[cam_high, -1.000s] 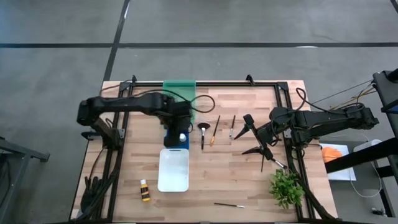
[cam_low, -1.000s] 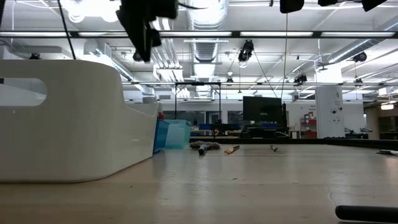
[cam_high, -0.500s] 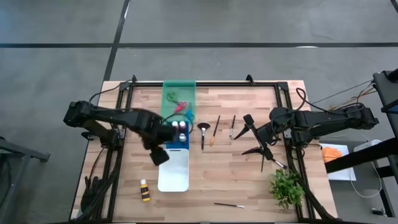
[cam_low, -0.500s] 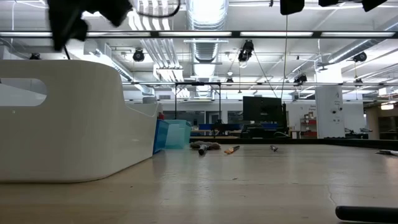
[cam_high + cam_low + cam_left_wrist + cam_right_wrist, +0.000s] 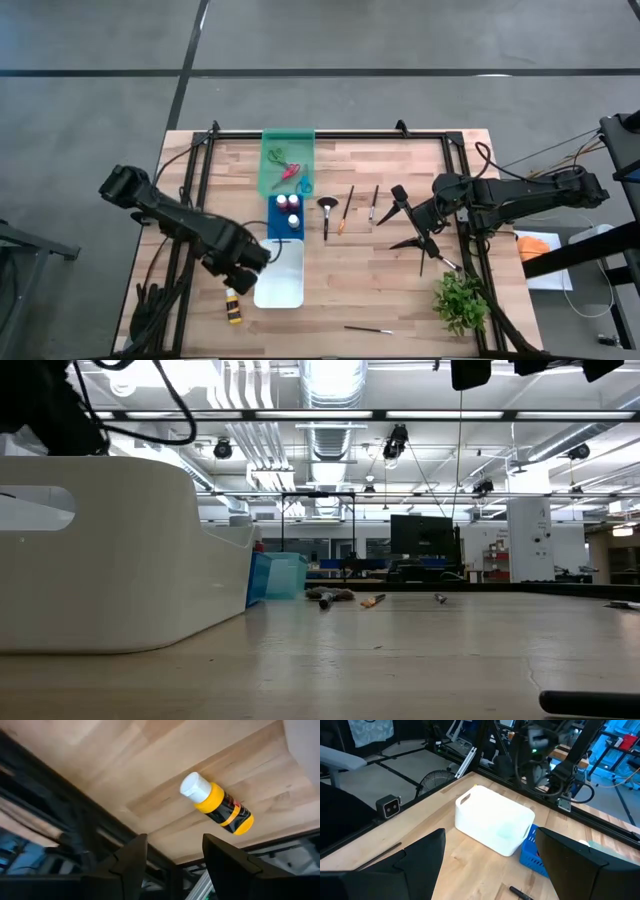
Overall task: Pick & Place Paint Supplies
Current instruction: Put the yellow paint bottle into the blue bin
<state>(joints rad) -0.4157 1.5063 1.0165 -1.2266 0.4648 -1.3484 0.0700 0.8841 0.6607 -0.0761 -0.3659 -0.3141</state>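
A paint bottle (image 5: 217, 805) with a white cap and yellow body lies on its side on the wood near the table's near-left corner (image 5: 233, 305). My left gripper (image 5: 172, 862) hovers open just above and short of it (image 5: 238, 280), touching nothing. Three white-capped bottles (image 5: 289, 208) stand in the blue tray. Scissors (image 5: 290, 172) lie in the green tray. Three brushes (image 5: 347, 208) lie on the table mid-way, and another (image 5: 368, 329) lies near the near edge. My right gripper (image 5: 400, 218) waits open at the right.
The white tray (image 5: 280, 272) sits right beside the left gripper, between the yellow bottle and the table's middle; it fills the left of the low view (image 5: 110, 550). The blue tray (image 5: 285, 228) and green tray (image 5: 288, 140) line up behind it. A leafy plant (image 5: 460, 300) stands near-right.
My left gripper has swung from above the blue tray toward the table's near-left corner, passing the white tray's left side, and now points at the yellow bottle. The bottles in the blue tray stay where they were. The right arm has kept still.
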